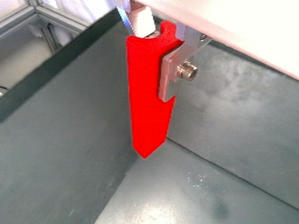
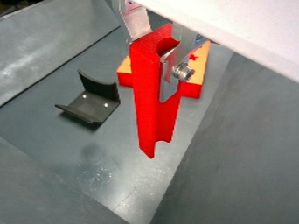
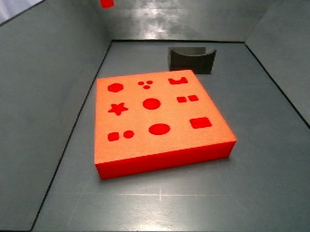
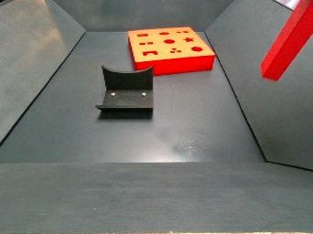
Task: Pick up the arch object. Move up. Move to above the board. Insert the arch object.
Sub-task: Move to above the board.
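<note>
The gripper point(image 2: 167, 66), raised well clear of the floor, pinches the red bar point(image 2: 152, 105) near its upper end, hanging upright beside the board point(image 4: 171, 47); it looks rigid, light, glossy, likely slippery.

Both wrist views looked steeply down along the gripper point(image 1: 167, 54) from close above. A side view sat high and near the board point(image 3: 158, 113), facing the fixture point(image 3: 194, 58) at the worktop's far edge. A side view faced the opposite way, farther off; both shared board and fixture.
</note>
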You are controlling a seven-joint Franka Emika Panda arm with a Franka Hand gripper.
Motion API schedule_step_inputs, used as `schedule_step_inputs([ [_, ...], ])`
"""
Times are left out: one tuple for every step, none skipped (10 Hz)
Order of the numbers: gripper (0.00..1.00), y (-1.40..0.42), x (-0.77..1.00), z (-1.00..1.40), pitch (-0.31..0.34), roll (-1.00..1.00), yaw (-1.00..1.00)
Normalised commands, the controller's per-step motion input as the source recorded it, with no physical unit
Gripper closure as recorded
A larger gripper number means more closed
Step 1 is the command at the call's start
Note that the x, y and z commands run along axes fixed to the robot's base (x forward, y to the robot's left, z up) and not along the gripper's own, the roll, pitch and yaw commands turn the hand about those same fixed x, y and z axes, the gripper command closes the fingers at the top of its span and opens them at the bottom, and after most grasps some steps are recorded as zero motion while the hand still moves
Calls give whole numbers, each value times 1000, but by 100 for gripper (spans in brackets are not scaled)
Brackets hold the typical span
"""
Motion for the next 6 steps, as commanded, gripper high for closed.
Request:
schedule_step_inputs([
  [100,67,-64,807,58,24,-10],
  [100,44,-48,661,65,29,-5],
  [100,20,-32,466,75,41,1],
  [100,8,-24,369,78,47,3],
  [100,-1000,381,21,717,386,948],
  [100,-1000,387,0,674,394,870],
])
